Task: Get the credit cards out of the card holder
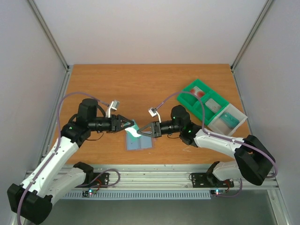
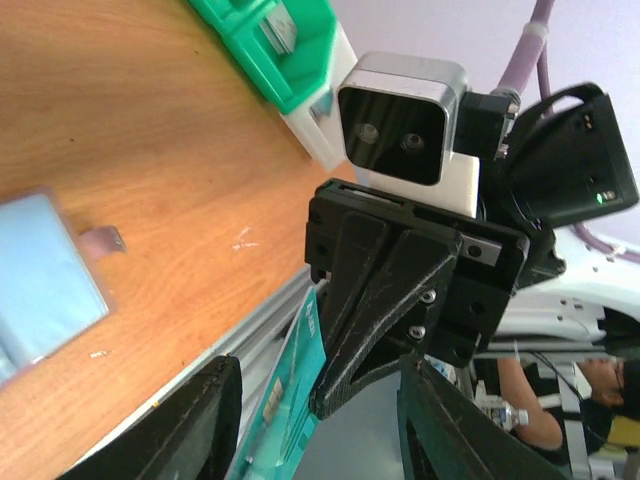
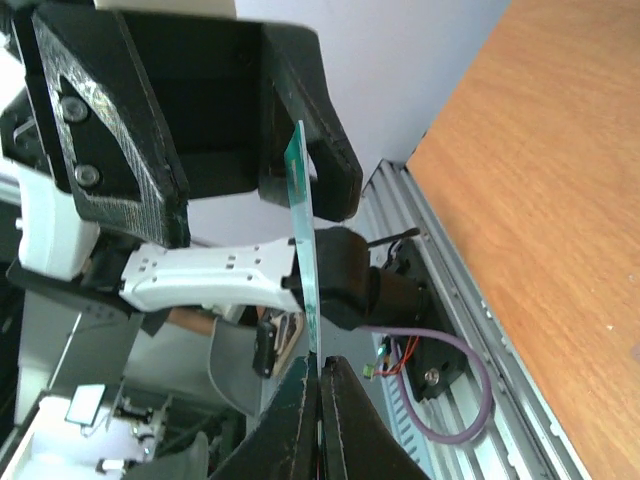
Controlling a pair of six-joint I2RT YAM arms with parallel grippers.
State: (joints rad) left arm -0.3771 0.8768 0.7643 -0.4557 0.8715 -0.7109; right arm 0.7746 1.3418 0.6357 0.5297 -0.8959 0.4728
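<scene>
While meeting the other arm in the air just above the card holder (image 1: 139,142), grips the teal card (image 3: 303,230) with the right gripper (image 3: 320,425), jaws pressed together on one end of it. Held on edge, thin side toward the right wrist camera, probably because only the two flat faces give the fingers something to press on. Opposite, left gripper (image 2: 325,425) with jaws apart, one finger at each face of the same card; cannot tell whether either finger touches it. Looks like a handover from right to left, even with the green tray (image 1: 183,98) on the far right part of the table (image 1: 117,84), much nearer to the right arm than to the left one.

Card holder lying open and flat on the table, grey-blue inside up, near the front edge in the middle, directly below both grippers. Cannot tell whether any card remains in its pockets, being partly covered in the top view.

Around: the tray with compartments, well apart from the holder; inside, a red card (image 1: 200,93) and a grey card (image 1: 213,104), each in its own compartment as far as can be seen. Standing in the way: mainly the left fingers, placed on both sides of the card. Judged risky to swing the card sideways now; safer to hold it still for the left fingers to close on. Also to mind: the purple cable (image 1: 203,115) looping over the tray's near side.
</scene>
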